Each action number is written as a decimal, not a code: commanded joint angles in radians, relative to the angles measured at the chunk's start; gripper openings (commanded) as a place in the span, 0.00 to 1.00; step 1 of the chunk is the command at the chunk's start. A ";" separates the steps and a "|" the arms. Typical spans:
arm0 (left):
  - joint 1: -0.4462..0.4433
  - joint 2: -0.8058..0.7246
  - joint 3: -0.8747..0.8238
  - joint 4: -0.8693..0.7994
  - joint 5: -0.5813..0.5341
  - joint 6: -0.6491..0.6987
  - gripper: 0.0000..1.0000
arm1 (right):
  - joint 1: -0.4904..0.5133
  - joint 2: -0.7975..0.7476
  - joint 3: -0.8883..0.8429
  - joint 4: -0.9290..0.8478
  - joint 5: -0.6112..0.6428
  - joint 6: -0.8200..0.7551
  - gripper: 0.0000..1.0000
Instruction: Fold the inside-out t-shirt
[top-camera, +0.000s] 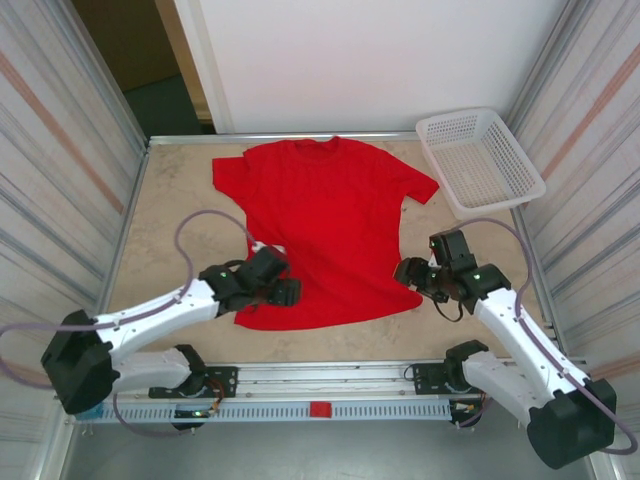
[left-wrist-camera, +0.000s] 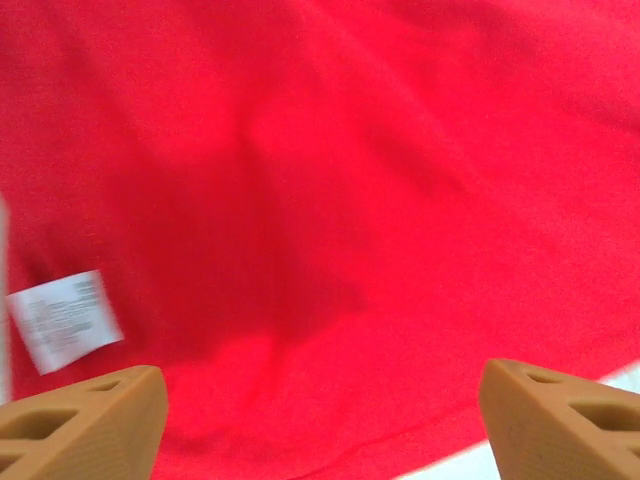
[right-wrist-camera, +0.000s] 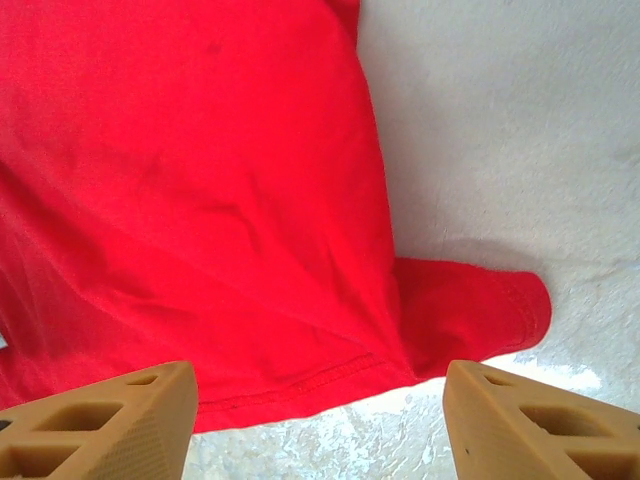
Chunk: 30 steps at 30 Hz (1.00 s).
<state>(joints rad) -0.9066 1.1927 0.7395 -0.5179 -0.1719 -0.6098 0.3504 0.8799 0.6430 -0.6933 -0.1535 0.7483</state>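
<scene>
Inside-out t-shirt (top-camera: 330, 215) lay spread flat on the table (top-camera: 170, 215), collar toward the far edge, sleeves out to each side and hem toward the arms. A white laundry basket (top-camera: 480, 160) stood at the far right corner, right beside the tip of the right sleeve.

The left gripper (top-camera: 284, 291) hovered over the lower left part of the shirt, and the right gripper (top-camera: 408, 272) over the lower right edge. In the left wrist view, the left gripper (left-wrist-camera: 320, 430) had its fingers wide apart with only red cloth between them, and a white care label (left-wrist-camera: 65, 318) showed just beside the left finger. In the right wrist view, the right gripper (right-wrist-camera: 320, 425) was likewise spread apart and gripping nothing. The stitched hem (right-wrist-camera: 300, 385) ran between its fingers, and a small flap (right-wrist-camera: 470, 310) of cloth stuck out at the corner.

The step in hand looked like the reach for the bottom hem before a first fold, with no fold yet made. The next move probably called for both claws to descend and pinch the hem corners. The right one would need to gather the stray flap, or the fold could come out uneven.
</scene>
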 joint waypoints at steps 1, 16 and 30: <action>-0.081 0.092 0.066 0.049 -0.021 0.184 0.75 | 0.008 -0.012 -0.034 0.027 0.008 0.039 0.67; -0.288 0.432 0.196 0.166 0.053 0.204 0.52 | -0.088 0.014 0.000 0.056 -0.030 0.038 0.99; -0.291 0.456 0.128 0.236 0.071 0.126 0.44 | -0.150 -0.048 -0.003 0.015 -0.043 0.048 0.99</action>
<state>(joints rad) -1.1954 1.6398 0.8921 -0.3004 -0.1043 -0.4500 0.2123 0.8425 0.6151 -0.6540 -0.1791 0.7795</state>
